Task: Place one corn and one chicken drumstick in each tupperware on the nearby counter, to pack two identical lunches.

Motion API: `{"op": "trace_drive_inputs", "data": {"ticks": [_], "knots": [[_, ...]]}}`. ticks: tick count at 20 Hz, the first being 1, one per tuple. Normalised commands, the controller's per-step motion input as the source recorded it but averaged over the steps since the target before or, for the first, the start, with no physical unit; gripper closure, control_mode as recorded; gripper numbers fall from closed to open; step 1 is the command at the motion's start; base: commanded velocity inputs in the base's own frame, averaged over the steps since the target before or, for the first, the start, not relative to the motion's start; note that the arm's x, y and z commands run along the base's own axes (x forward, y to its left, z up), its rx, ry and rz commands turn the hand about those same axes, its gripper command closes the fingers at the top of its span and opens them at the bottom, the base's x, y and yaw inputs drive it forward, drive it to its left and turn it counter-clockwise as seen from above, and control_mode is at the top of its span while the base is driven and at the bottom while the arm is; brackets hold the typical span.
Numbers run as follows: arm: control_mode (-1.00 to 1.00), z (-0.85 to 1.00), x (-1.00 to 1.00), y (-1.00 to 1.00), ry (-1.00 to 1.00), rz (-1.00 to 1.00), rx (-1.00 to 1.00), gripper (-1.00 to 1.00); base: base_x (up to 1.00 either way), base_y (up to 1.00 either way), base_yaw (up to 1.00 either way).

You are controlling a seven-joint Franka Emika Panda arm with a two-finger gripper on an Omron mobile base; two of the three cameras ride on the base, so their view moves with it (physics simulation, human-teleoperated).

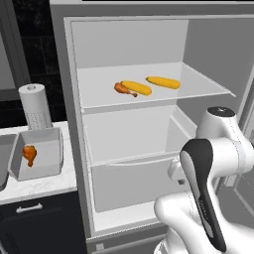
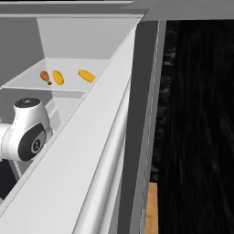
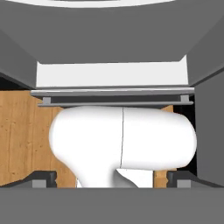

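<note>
Pincer [image 3: 112, 178] was released in the hand view, fingertips [image 3: 43, 177] wide apart at 6 o'clock with nothing gripped between them, pointing toward wooden floor [image 3: 19, 131] and the fridge's lower edge. In the left base view the fridge [image 1: 134, 44] stood open. On its upper shelf [image 1: 203, 87], around 12 o'clock, lay one chicken drumstick [image 1: 125, 89] close beside a corn cob [image 1: 137, 88]; the second corn cob [image 1: 163, 82] lay just beside it toward 1 o'clock, apart. At 9 o'clock one grey tupperware [image 1: 53, 151] sat on the counter [image 1: 47, 186] holding another drumstick [image 1: 29, 154] and no corn. A paper towel roll [image 1: 34, 106] stood upright just behind it. In the right base view the same drumstick [image 2: 45, 77] and cobs [image 2: 58, 77] [image 2: 87, 76] showed at 11 o'clock.
</note>
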Motion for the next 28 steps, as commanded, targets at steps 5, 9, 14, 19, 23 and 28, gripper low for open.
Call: {"op": "trace_drive_inputs", "data": {"ticks": [5,9,14,19,23,28], "knots": [[1.0,0.0,0.0,0.0,0.0,0.0,0.0,-1.0,0.0,0.0,0.0],[1.0,0.0,0.0,0.0,0.0,0.0,0.0,-1.0,0.0,0.0,0.0],[-1.0,0.14,-0.23,0.0,-0.22,0.0,0.0,-1.0,-0.01,0.0,0.0],[-1.0,0.67,-0.37,0.0,-0.63,0.07,-0.07,-1.0,0.0,0.0,0.0],[-1.0,0.96,-0.02,0.0,-0.52,0.06,-0.08,-1.0,0.0,0.0,0.0],[-1.0,1.0,0.41,-0.04,-0.35,0.01,-0.01,-1.0,0.0,0.0,0.0]]}}
